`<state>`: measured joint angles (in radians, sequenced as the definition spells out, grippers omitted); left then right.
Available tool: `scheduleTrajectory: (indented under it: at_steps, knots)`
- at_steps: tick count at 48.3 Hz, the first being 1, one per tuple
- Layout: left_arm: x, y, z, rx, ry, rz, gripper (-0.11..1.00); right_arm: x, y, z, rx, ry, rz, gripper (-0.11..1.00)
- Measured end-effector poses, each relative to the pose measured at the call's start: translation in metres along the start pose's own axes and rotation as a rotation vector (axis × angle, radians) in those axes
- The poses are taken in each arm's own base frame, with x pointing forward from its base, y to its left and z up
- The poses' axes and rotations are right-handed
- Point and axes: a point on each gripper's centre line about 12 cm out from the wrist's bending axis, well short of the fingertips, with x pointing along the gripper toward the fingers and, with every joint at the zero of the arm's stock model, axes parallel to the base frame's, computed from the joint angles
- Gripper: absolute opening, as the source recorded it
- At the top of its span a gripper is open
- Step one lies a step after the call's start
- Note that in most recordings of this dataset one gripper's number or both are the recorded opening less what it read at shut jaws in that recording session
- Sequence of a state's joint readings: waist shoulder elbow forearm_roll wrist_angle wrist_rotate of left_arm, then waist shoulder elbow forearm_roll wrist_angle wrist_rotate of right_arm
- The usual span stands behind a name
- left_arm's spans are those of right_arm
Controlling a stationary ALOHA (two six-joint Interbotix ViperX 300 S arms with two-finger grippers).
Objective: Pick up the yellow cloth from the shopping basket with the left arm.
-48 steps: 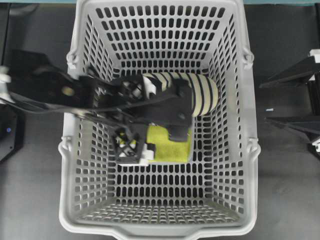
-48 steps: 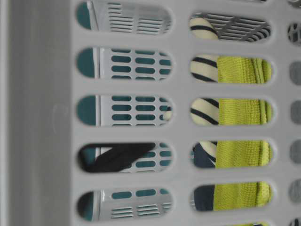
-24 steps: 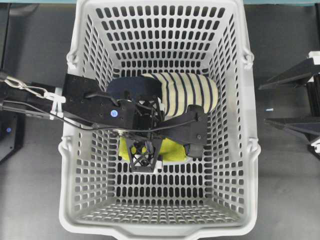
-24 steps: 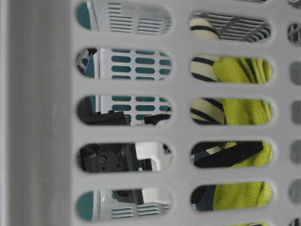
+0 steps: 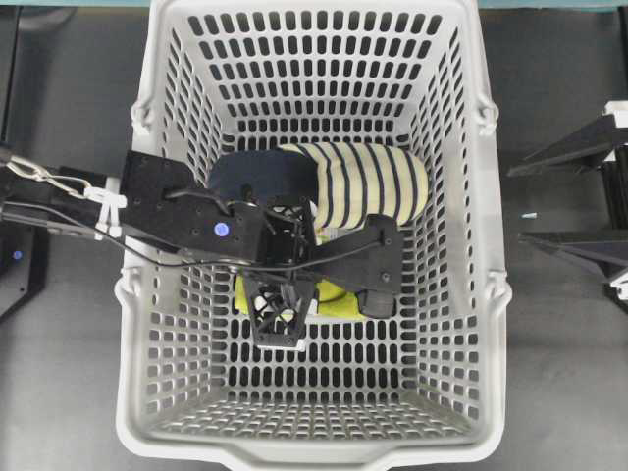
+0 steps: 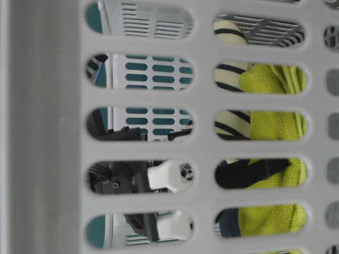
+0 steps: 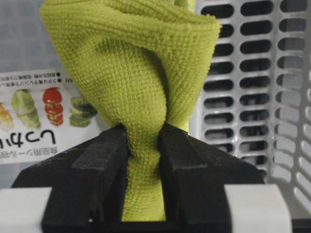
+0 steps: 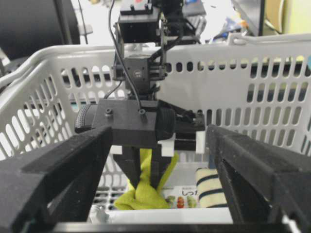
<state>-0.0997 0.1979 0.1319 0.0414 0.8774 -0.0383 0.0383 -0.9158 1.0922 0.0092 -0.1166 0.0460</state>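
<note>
The yellow cloth is bunched up into a peak, and my left gripper is shut on its pinched fold. In the right wrist view the left gripper points straight down inside the shopping basket, with the cloth still resting on a plastic container. From overhead the left arm covers most of the cloth; only its yellow edges show. My right gripper stands open outside the basket's right wall, holding nothing.
A cream-and-navy striped slipper lies just behind the cloth in the basket. A plastic food container with vegetable pictures lies under the cloth. The slotted basket wall stands close beside the gripper.
The left arm came down on the cloth. Its jaws went from wide open to shut, bunching the flat cloth into a fold. The right arm stayed still.
</note>
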Motion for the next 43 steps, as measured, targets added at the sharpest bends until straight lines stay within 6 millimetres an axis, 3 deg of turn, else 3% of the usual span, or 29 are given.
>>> scheduleTrajectory:
  at_steps: [6,11,29,33,43]
  knots:
    - [-0.018,0.001,0.009,0.003,-0.008,0.002,0.17,0.000,0.000,0.000,-0.002,0.002,0.000,0.75]
    - [-0.044,0.006,0.020,-0.006,-0.001,0.007,0.17,0.000,0.000,-0.001,0.000,0.003,0.000,0.74]
    - [-0.178,0.020,0.064,-0.044,-0.020,0.020,0.17,-0.002,0.000,0.000,0.000,-0.043,0.002,0.74]
    - [-0.189,0.025,0.070,-0.058,-0.031,0.026,0.17,-0.002,0.000,-0.001,0.003,-0.044,0.002,0.74]
    - [-0.184,0.035,0.073,-0.078,-0.016,0.033,0.17,-0.002,0.000,0.000,0.003,-0.049,0.002,0.74]
